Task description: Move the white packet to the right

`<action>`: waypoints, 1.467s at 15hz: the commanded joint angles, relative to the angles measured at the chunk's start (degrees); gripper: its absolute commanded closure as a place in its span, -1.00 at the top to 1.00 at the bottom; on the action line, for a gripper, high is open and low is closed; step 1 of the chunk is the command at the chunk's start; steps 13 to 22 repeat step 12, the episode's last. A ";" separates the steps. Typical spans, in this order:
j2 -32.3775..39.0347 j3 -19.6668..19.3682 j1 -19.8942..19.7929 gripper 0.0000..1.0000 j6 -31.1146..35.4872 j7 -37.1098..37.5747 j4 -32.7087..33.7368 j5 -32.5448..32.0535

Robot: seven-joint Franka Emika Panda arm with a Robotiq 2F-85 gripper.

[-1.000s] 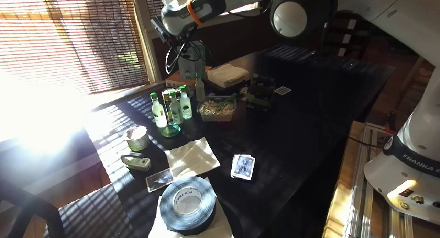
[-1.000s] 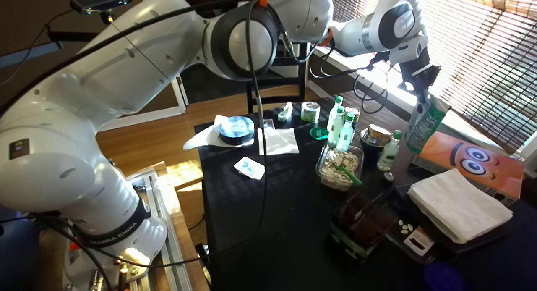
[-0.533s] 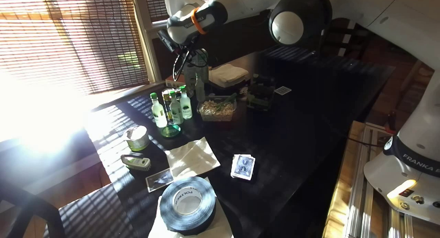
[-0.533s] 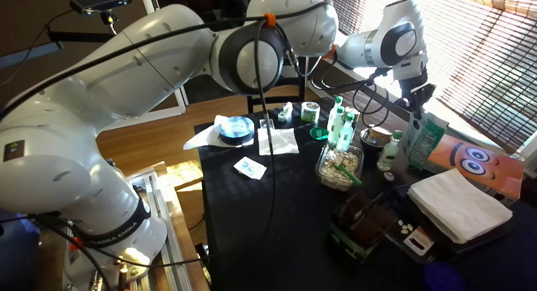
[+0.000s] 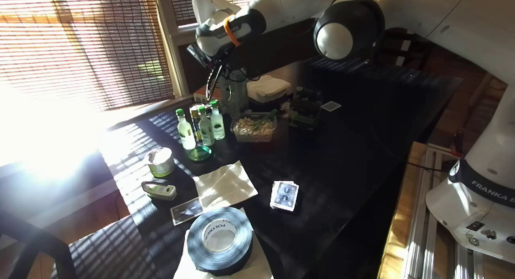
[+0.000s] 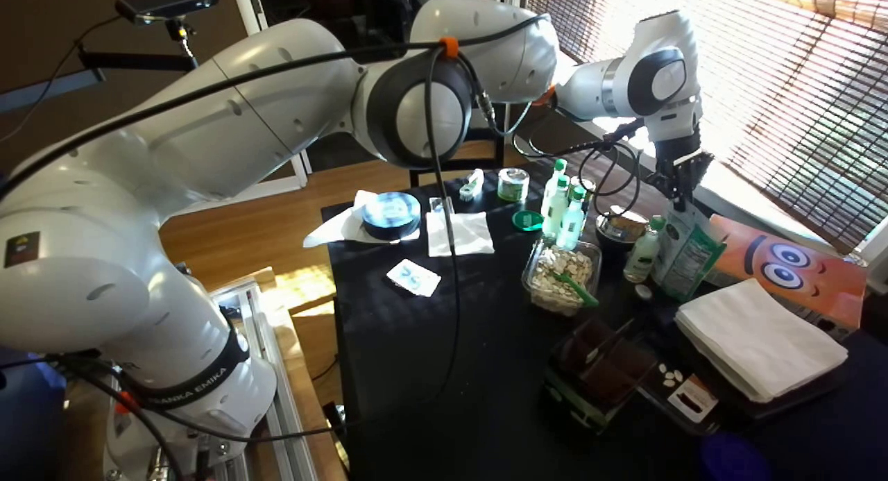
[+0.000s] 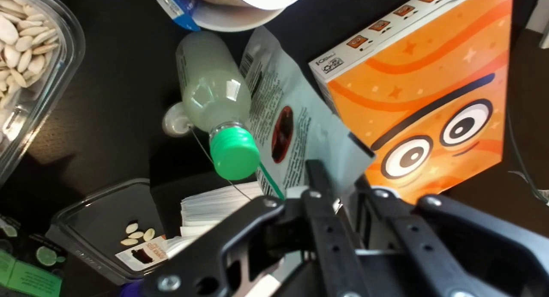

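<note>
your gripper (image 7: 339, 176) is letting go of the top of the white packet (image 7: 306, 121). you have it just beside the orange box (image 7: 429, 87), between that box and a green-capped bottle (image 7: 214, 85).

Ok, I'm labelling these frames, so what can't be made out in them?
White packet, small print: too small to read, wrist view.
Part of the packet: hidden by the bottle, wrist view.
Seed tub: cut off by the left edge, wrist view.
Purple object: cut off by the bottom edge, in an exterior view.
</note>
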 commanded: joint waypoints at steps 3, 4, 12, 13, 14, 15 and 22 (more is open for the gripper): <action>0.81 0.40 -0.85 0.26 -2.94 -1.47 4.95 0.50; 0.39 0.30 -0.81 0.38 -3.05 -1.09 5.20 0.50; -3.69 0.18 -0.49 0.99 -1.52 -0.86 5.81 0.15; -3.69 0.18 -0.49 0.99 -1.52 -0.86 5.81 0.15; -3.69 0.18 -0.49 0.99 -1.52 -0.86 5.81 0.15; -3.69 0.18 -0.49 0.99 -1.52 -0.86 5.81 0.15; -3.69 0.18 -0.49 0.99 -1.52 -0.86 5.81 0.15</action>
